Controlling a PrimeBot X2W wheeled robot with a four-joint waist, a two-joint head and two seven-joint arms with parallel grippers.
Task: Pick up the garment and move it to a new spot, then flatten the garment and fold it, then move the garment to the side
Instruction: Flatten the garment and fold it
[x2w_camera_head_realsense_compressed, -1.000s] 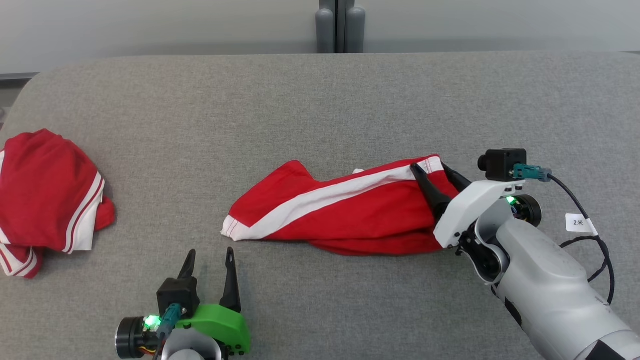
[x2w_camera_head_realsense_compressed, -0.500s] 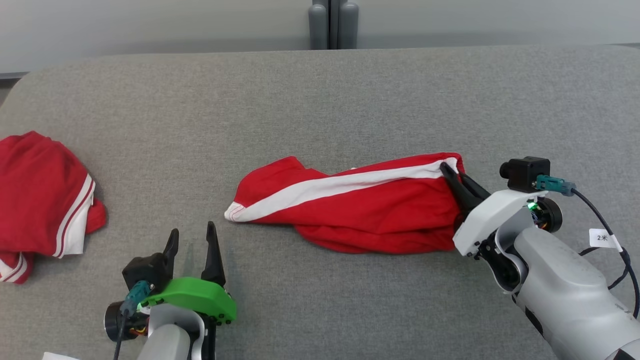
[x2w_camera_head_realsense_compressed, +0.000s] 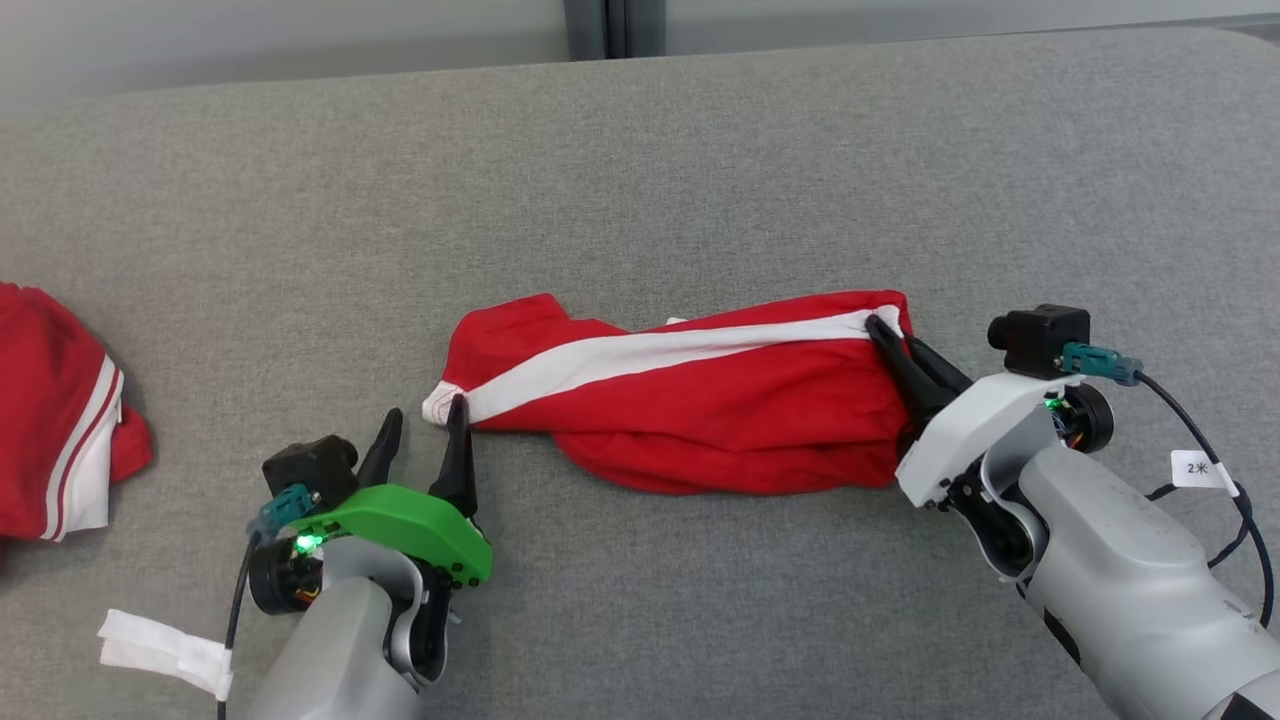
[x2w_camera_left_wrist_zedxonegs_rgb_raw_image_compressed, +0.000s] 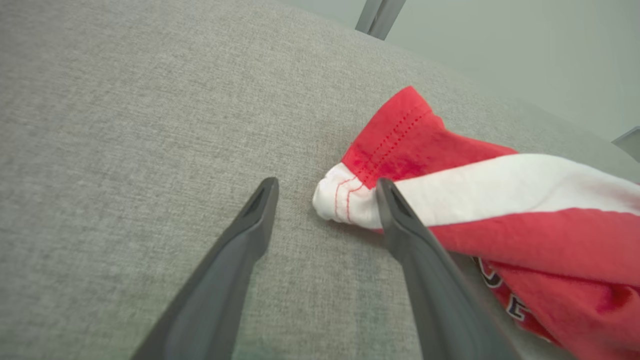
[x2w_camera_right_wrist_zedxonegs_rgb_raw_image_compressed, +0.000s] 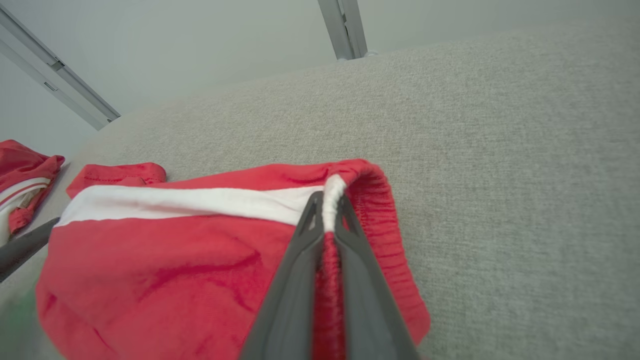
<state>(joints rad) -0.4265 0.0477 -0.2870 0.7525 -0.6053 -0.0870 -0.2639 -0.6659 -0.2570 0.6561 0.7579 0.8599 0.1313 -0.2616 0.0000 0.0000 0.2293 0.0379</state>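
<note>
Garment (x2w_camera_head_realsense_compressed: 700, 410) lies lengthwise, L-R. Right hand (x2w_camera_head_realsense_compressed: 893, 335) pinches its right end. Left hand (x2w_camera_head_realsense_compressed: 427, 410) is wide open at the other end.

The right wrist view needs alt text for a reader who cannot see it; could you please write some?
The right gripper is shut on the elastic waistband of a red garment with a white stripe, which lies on a grey fabric surface. A second red garment lies at the far left edge.
</note>
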